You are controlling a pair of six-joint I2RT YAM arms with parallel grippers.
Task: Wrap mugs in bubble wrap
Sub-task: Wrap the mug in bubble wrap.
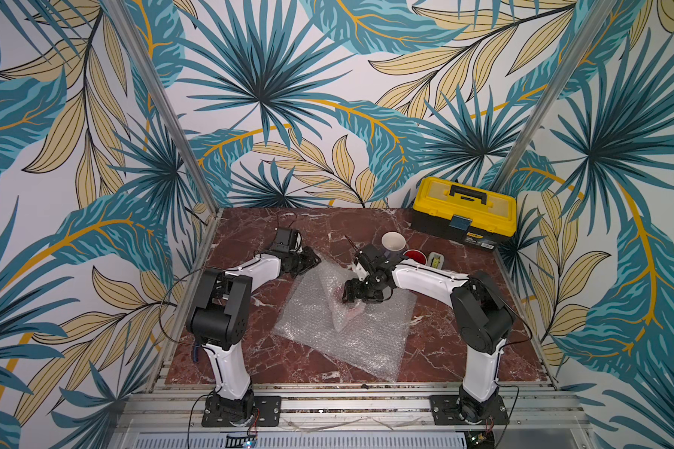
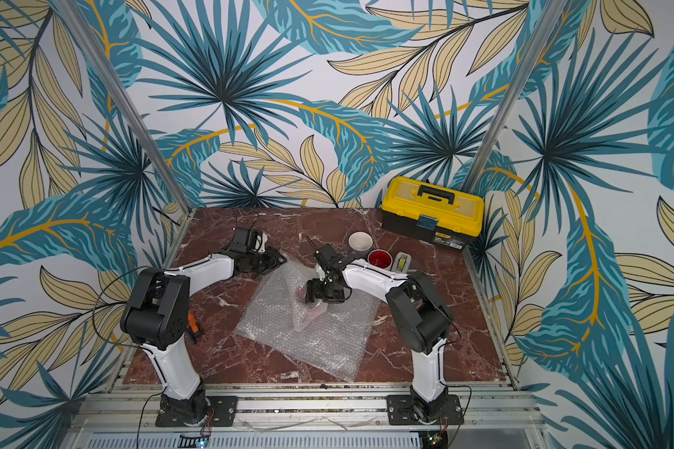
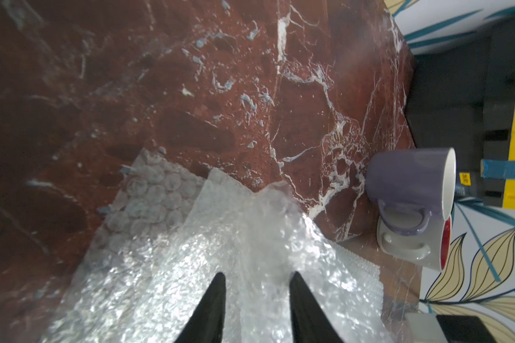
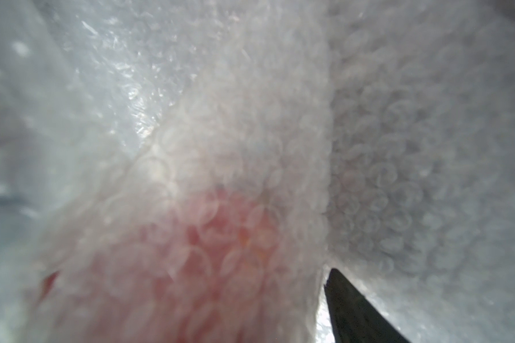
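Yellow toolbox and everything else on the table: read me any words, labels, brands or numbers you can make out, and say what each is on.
No text here can be read.
yellow toolbox: the label on its black front is too small in both top views and blurred in the left wrist view.
lavender mug, white mug, bubble wrap: no print visible.

Probably a robot lab cell: aluminium frame (image 1: 160, 101), leaf-print walls (image 1: 327, 77), marble tabletop (image 1: 250, 350), yellow toolbox (image 1: 464, 208).
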